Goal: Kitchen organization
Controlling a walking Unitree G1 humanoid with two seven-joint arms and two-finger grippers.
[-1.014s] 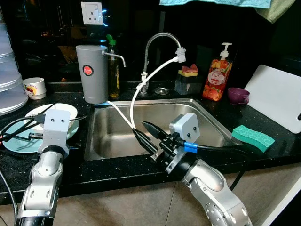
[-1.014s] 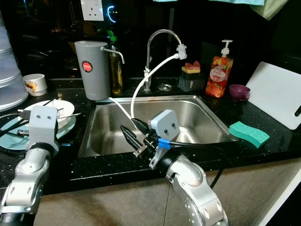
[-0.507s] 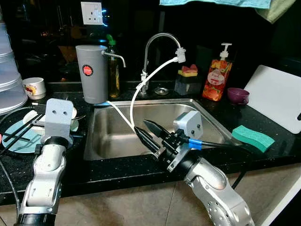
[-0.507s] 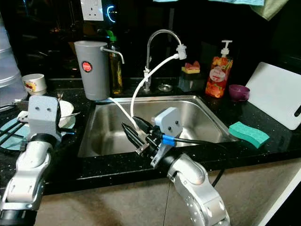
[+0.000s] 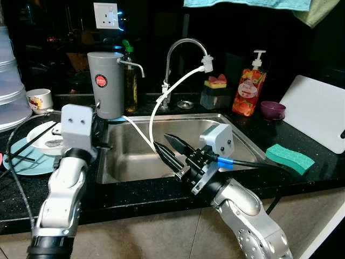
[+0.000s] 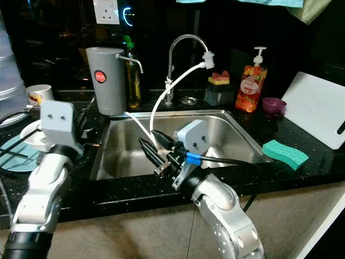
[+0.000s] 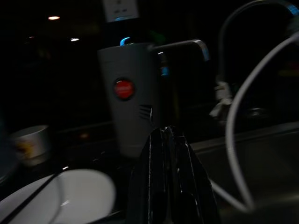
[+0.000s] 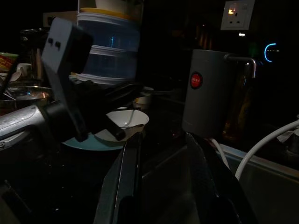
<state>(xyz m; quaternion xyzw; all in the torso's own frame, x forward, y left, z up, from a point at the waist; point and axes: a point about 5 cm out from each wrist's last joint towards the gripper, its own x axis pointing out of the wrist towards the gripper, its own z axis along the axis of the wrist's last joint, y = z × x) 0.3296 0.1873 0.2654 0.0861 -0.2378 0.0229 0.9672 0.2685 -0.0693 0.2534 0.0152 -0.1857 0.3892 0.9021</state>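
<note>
My left gripper [image 7: 167, 135] is shut on a fork and hovers over the counter between the dishes and the sink's left rim, pointing toward the grey water dispenser [image 5: 105, 83]. A white bowl [image 5: 44, 134] rests on a teal plate [image 5: 24, 163] with dark chopsticks [image 5: 19, 158] across them, to the left of that arm. My right gripper [image 5: 170, 147] is open and empty above the front of the steel sink [image 5: 126, 159], its fingers [image 8: 133, 144] aimed left toward the left arm. A white hose [image 5: 156, 108] runs from the tap [image 5: 183, 43] into the sink.
A green sponge [image 5: 290, 157] lies right of the sink, near a white cutting board [image 5: 318, 110], a purple cup [image 5: 273, 110] and a soap bottle [image 5: 249, 90]. A small mug [image 5: 39, 100] and stacked clear containers [image 5: 12, 91] stand at far left.
My left arm has swung right, from over the dishes to the sink's left rim. The right gripper has risen slightly and stays open.
</note>
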